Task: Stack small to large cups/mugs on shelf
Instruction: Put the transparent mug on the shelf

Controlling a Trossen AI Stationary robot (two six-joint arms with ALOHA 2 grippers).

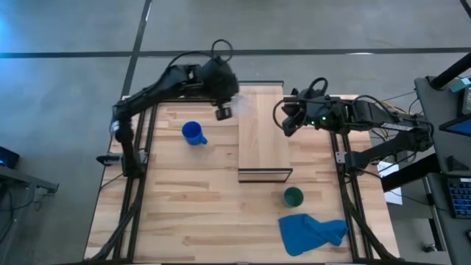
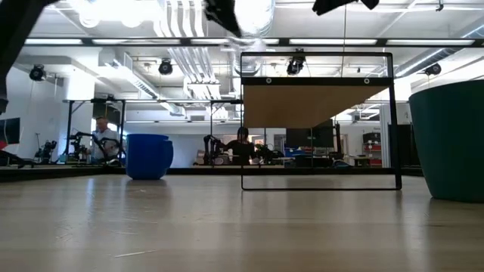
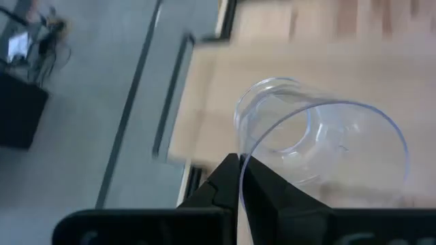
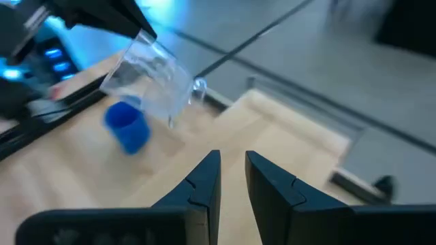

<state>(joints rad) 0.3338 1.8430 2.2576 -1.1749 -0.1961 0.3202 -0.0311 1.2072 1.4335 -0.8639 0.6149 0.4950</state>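
The clear plastic cup (image 3: pixel 320 143) is pinched by its rim in the closed left gripper (image 3: pixel 240 178) and held tilted in the air above the shelf's (image 1: pixel 261 136) far end. A thin rim hold could slip, dropping it. At nine o'clock sits the blue mug (image 1: pixel 193 133); at five o'clock, the green cup (image 1: pixel 293 196). The right gripper (image 4: pixel 231 178) hovers slightly parted at three o'clock.

- High view: overhead, straight down, whole table (image 1: pixel 191 213).
- Low view: tabletop level, facing room.
- Wrist views: close; both share clear cup (image 3: pixel 320 139).
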